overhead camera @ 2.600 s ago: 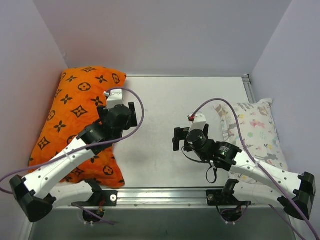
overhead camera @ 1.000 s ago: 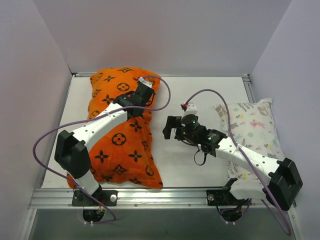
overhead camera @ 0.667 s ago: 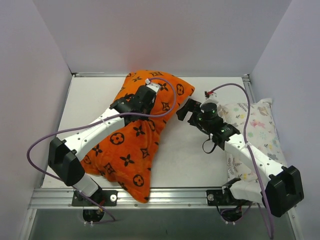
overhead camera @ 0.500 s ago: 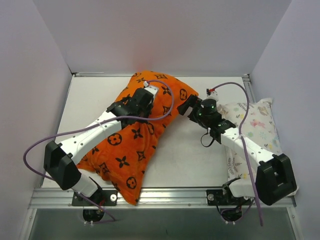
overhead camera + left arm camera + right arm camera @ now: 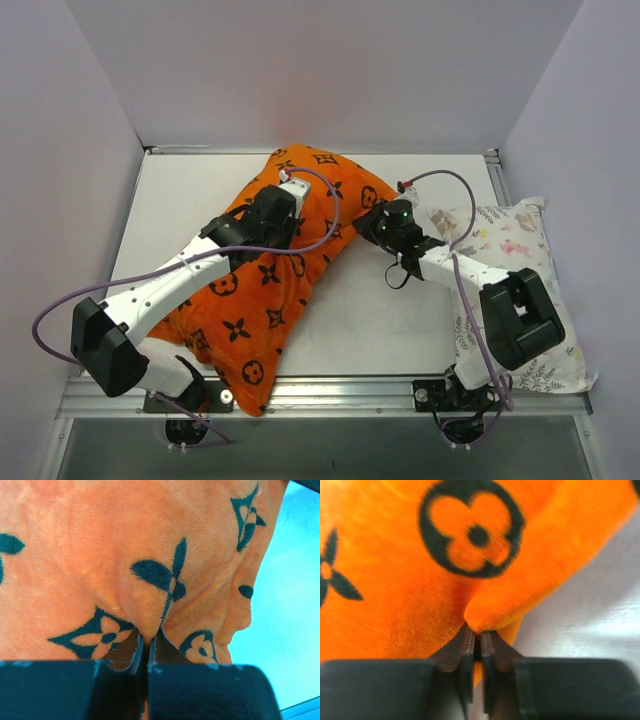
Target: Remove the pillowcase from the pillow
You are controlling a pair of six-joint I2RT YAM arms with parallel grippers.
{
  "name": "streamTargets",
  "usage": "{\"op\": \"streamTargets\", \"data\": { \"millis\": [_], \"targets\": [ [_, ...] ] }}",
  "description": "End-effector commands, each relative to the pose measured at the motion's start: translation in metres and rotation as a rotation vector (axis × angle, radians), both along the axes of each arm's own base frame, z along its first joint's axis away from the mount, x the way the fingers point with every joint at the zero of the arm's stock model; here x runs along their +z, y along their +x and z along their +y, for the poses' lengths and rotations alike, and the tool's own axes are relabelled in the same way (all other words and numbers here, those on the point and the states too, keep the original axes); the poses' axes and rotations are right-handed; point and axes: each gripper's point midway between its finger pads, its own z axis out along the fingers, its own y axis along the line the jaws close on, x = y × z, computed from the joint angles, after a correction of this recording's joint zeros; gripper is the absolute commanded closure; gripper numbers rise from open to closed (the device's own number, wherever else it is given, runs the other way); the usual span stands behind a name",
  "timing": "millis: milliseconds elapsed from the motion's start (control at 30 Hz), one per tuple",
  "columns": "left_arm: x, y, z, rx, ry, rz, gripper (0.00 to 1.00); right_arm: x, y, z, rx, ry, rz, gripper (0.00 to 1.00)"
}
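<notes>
Your left arm (image 5: 165,288) is stretching diagonally from its base toward the back of the desk (image 5: 390,320), lying right across the pillowcase (image 5: 265,300). Its end effector (image 5: 148,639) is pinching a raised ridge of the orange fabric, fingers almost touching. Your right arm (image 5: 450,265) is folding back and reaching left. Its end effector (image 5: 476,641) is nipping a fold at the pillowcase's right-hand corner, jaws nearly closed on it. The pillowcase is lying slantwise, far end close to the back wall and near corner hanging over the front rail (image 5: 330,392). Bare desk is showing at far left and between the arms. An animal-print pillow (image 5: 515,250) is sitting along the right edge.
</notes>
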Motion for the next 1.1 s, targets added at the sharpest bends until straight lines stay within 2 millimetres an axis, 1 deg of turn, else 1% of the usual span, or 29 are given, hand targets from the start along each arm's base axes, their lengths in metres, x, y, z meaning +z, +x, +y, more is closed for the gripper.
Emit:
{"op": "streamTargets", "data": {
  "millis": [0, 67, 100, 133, 200, 233, 267, 300, 333, 367, 400, 433, 467, 500, 533, 567, 633, 667, 700, 733, 767, 800, 833, 867, 900, 933, 967, 1033, 1067],
  "targets": [
    [0.038, -0.003, -0.008, -0.036, -0.107, -0.088, 1.00, 0.050, 0.012, -0.005, -0.057, -0.012, -0.161, 1.00],
    [0.041, -0.006, -0.011, -0.054, -0.119, -0.087, 1.00, 0.054, 0.007, -0.009, -0.070, -0.055, -0.172, 1.00],
    [0.047, -0.006, -0.013, -0.060, -0.130, -0.103, 1.00, 0.069, 0.001, -0.005, -0.056, -0.070, -0.210, 1.00],
    [0.050, -0.008, -0.015, -0.071, -0.135, -0.108, 1.00, 0.069, -0.005, -0.006, -0.056, -0.105, -0.199, 1.00],
    [0.057, -0.009, -0.018, -0.085, -0.145, -0.125, 0.99, 0.084, -0.011, -0.010, -0.075, -0.143, -0.229, 1.00],
    [0.061, -0.009, -0.020, -0.089, -0.148, -0.136, 0.92, 0.087, -0.018, -0.005, -0.058, -0.152, -0.230, 1.00],
    [0.064, -0.010, -0.021, -0.094, -0.152, -0.144, 0.67, 0.091, -0.020, -0.005, -0.058, -0.149, -0.237, 1.00],
    [0.069, -0.011, -0.020, -0.088, -0.153, -0.158, 0.47, 0.098, -0.027, -0.003, -0.050, -0.146, -0.244, 1.00],
    [0.074, -0.012, -0.021, -0.090, -0.158, -0.170, 0.33, 0.103, -0.029, -0.004, -0.052, -0.146, -0.250, 1.00],
    [0.081, -0.021, -0.026, -0.112, -0.167, -0.188, 0.17, 0.112, -0.033, -0.006, -0.058, -0.140, -0.264, 1.00],
    [0.087, -0.023, -0.025, -0.104, -0.163, -0.214, 0.13, 0.112, -0.036, -0.007, -0.053, -0.153, -0.254, 1.00],
    [0.095, -0.028, -0.027, -0.112, -0.160, -0.237, 0.11, 0.121, -0.036, -0.006, -0.052, -0.148, -0.261, 1.00],
    [0.102, -0.041, -0.034, -0.145, -0.164, -0.257, 0.09, 0.128, -0.038, -0.007, -0.052, -0.145, -0.270, 1.00],
    [0.107, -0.045, -0.032, -0.125, -0.141, -0.289, 0.08, 0.129, -0.041, -0.008, -0.049, -0.154, -0.261, 1.00],
    [0.108, -0.051, -0.033, -0.132, -0.132, -0.299, 0.07, 0.138, -0.042, -0.007, -0.044, -0.151, -0.272, 1.00],
    [0.109, -0.067, -0.040, -0.167, -0.123, -0.303, 0.07, 0.146, -0.044, -0.009, -0.047, -0.146, -0.286, 1.00],
    [0.106, -0.074, -0.037, -0.130, -0.087, -0.327, 0.07, 0.153, -0.048, -0.013, -0.049, -0.157, -0.290, 1.00],
    [0.095, -0.080, -0.036, -0.126, -0.055, -0.325, 0.06, 0.165, -0.049, -0.014, -0.052, -0.147, -0.307, 1.00],
    [0.088, -0.090, -0.041, -0.144, -0.041, -0.326, 0.06, 0.168, -0.051, -0.015, -0.048, -0.155, -0.301, 1.00],
    [0.083, -0.091, -0.039, -0.110, -0.025, -0.333, 0.05, 0.173, -0.052, -0.016, -0.047, -0.155, -0.305, 1.00],
    [0.068, -0.095, -0.038, -0.107, 0.005, -0.323, 0.05, 0.184, -0.053, -0.015, -0.043, -0.144, -0.320, 1.00],
    [0.062, -0.101, -0.042, -0.117, 0.013, -0.320, 0.05, 0.185, -0.054, -0.016, -0.036, -0.151, -0.311, 1.00],
    [0.059, -0.102, -0.040, -0.080, 0.019, -0.336, 0.05, 0.189, -0.056, -0.014, -0.024, -0.149, -0.313, 1.00],
    [0.050, -0.104, -0.041, -0.077, 0.047, -0.341, 0.05, 0.198, -0.057, -0.015, -0.019, -0.146, -0.320, 1.00],
    [0.049, -0.115, -0.047, -0.093, 0.050, -0.356, 0.05, 0.202, -0.059, -0.014, -0.014, -0.137, -0.325, 1.00],
    [0.049, -0.117, -0.048, -0.084, 0.060, -0.372, 0.04, 0.208, -0.059, -0.014, -0.013, -0.129, -0.336, 1.00],
    [0.047, -0.117, -0.042, -0.054, 0.108, -0.404, 0.05, 0.206, -0.063, -0.015, -0.004, -0.149, -0.320, 1.00],
    [0.046, -0.121, -0.040, -0.014, 0.123, -0.426, 0.04, 0.218, -0.065, -0.018, -0.004, -0.140, -0.337, 1.00],
    [0.046, -0.118, -0.032, 0.022, 0.170, -0.459, 0.04, 0.218, -0.067, -0.019, -0.002, -0.146, -0.332, 1.00]
  ]
}}
